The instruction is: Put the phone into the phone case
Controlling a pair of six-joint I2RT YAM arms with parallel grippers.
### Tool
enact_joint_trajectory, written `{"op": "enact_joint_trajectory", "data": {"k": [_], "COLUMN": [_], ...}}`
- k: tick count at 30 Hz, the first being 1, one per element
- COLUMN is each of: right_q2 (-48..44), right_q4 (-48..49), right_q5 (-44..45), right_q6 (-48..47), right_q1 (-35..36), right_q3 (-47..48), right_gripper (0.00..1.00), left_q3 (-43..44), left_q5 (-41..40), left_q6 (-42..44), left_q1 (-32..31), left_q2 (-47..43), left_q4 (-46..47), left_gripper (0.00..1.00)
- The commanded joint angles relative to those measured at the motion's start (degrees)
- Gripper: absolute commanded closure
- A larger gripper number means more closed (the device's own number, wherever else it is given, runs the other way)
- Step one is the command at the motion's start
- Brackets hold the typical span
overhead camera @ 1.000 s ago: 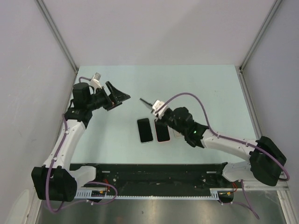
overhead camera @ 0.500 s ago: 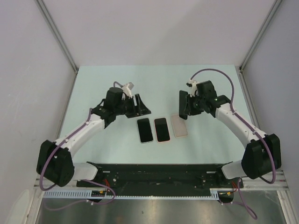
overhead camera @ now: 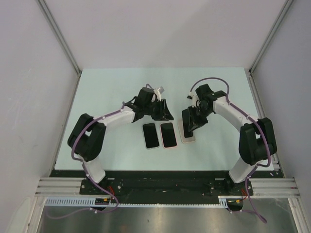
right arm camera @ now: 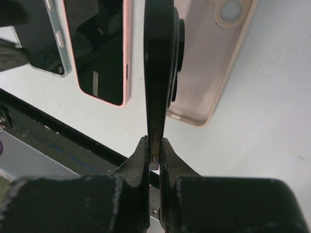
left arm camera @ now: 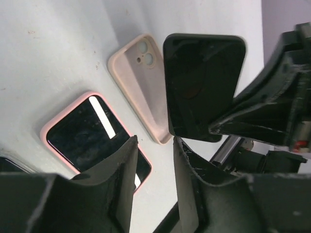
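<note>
Black right claw (right arm camera: 154, 160) clamped tight on phone (right arm camera: 160, 73), edge-on: insertion step.
Beyond it, empty beige case (right arm camera: 214, 63) on bench (right arm camera: 272, 121), upper right of frame; left claw (left arm camera: 153, 150) narrowly parted, holding nothing. Next, probably: tilt flat, align camera end, press in.

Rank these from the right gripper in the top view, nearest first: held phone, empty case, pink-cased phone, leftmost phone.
1. Black phone: clamped in the jaws of the right gripper.
2. Empty case: just below the held phone, right end of the row.
3. Pink-cased phone: middle of the row.
4. Leftmost phone: left end of the row.
</note>
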Motion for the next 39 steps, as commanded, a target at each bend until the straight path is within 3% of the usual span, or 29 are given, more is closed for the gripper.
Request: {"op": "enact_joint_trajectory", "data": {"k": [1,6,9,26,30,39], "right_q2": [2.02,6.95,7.57,12.66,13.19,14.33], "right_q4": [-0.96,-6.32,-7.03,-8.44,-7.47,-5.89], "right_q5": [-4.56,-1.59,-0.78,-0.17,0.19,2.73], "right_q6": [0.37,-1.21,-1.47,-2.18,-1.65,0.37], "right_q1": [-0.32,-0.23,-0.32,-0.58,-1.19,-1.72], "right_q3": [4.76,7.13,7.40,7.49,7.57,8.98], "right_gripper": [0.98,0.97,0.97,0.81,0.73,0.69], "left_q3": [3.21,6.02,7.77,19.38,21.05,22.11], "left_q5": [-0.22,-0.31,-1.36,-2.50,-3.12,-2.42], "left_q6": [0.25,0.78,1.31,3.42,3.77,4.21], "left_q1": [-0.80,-1.16,-1.33,-3.79,-4.06,-4.14], "left_q2": [3.34,8.88,11.95,24.70,25.85,25.24], "left_q4": [2.14,1.70,0.82,-7.00,-8.14,-9.73], "left_gripper": [0.64,0.84,0.87,0.87,0.87,0.88]}}
